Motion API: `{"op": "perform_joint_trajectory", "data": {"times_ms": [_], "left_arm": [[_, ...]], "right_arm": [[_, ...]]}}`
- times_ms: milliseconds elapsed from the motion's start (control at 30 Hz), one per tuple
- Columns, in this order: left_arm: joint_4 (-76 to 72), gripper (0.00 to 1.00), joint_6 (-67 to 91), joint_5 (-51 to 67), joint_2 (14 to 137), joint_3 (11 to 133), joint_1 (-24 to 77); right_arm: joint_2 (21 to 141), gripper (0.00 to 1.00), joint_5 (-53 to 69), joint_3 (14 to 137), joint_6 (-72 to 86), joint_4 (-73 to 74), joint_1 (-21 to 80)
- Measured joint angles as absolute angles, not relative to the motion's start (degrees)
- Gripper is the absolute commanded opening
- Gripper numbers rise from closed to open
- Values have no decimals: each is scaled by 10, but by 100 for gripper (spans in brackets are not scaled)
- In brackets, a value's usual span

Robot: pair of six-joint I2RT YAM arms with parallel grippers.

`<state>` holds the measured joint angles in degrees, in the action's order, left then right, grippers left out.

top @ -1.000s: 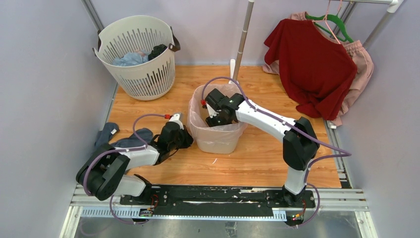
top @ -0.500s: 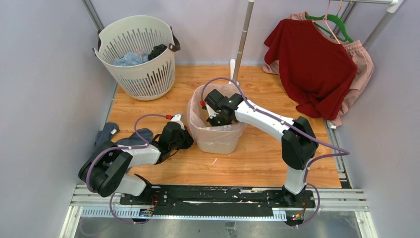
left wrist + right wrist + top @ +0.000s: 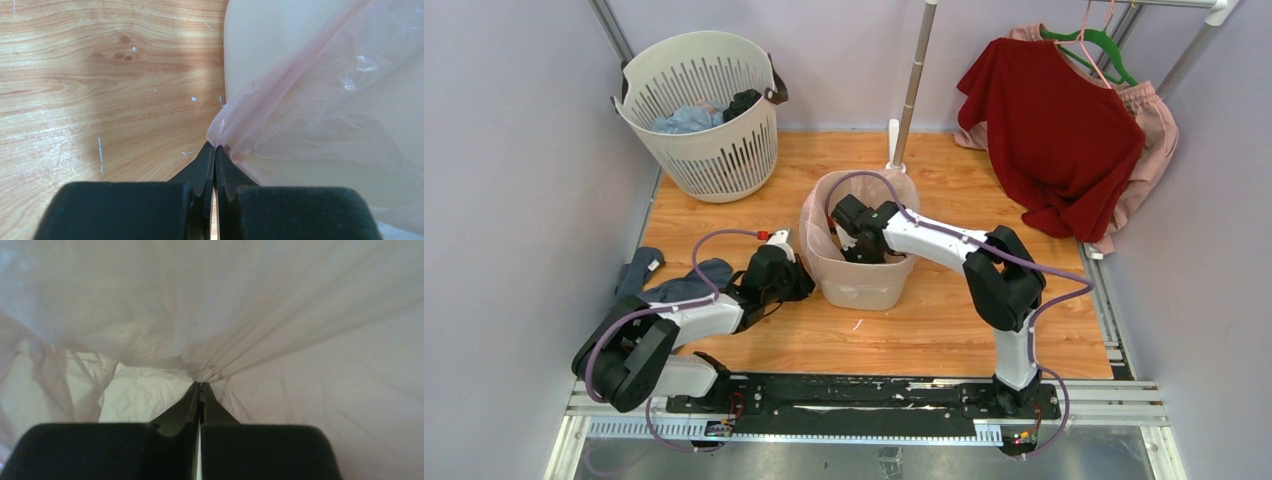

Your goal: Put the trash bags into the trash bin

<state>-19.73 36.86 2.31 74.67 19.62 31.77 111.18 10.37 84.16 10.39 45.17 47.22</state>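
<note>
Movement: right arm has folded in tighter since a second ago, carrying the right claw (image 3: pixel 861 250) lower into the trash bin (image 3: pixel 864 292), and its jaws have come together on the way. The left arm has hardly shifted.
Right claw: jaws pressed tight together deep inside the bin. Pleats of the trash bag (image 3: pixel 310 320) fan out straight from the tips, so this reads as a pinch on a gather of the film.
Left claw (image 3: pixel 215 150): clamped on a corner of the bag, outside the bin. The cream wall stands just ahead and to its right, with bare wooden desk (image 3: pixel 100 75) ahead and to its left.
Bag position: pale pink film surrounds the right claw on every side, with crumpled folds below its tips. More film runs from the left claw's tips up and across the outer wall.
Done so far: the bag is mostly down inside the bin and spread against the walls.
Still open: the corner in the left claw hangs outside the bin, low on its wall. Whether the film sits evenly over the whole rim is hard to tell from above.
Judgement: late stage. The inside looks seated, and what is left is settling that outer corner and letting go on both sides.
</note>
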Motion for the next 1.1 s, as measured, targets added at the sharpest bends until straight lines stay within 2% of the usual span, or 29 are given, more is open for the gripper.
{"op": "perform_joint_trajectory", "data": {"times_ms": [767,967,1000,1100], "left_arm": [[-152,8,367,32,686,210,318],[-145,4,364,23,690,214,318],[-149,3,364,23,697,216,318],[-166,3,364,24,721,223,321]], "right_arm": [[1138,0,143,804,98,396,472],[1135,0,144,804,98,401,472],[1134,3,142,804,98,403,472],[1125,21,134,804,98,421,472]]}}
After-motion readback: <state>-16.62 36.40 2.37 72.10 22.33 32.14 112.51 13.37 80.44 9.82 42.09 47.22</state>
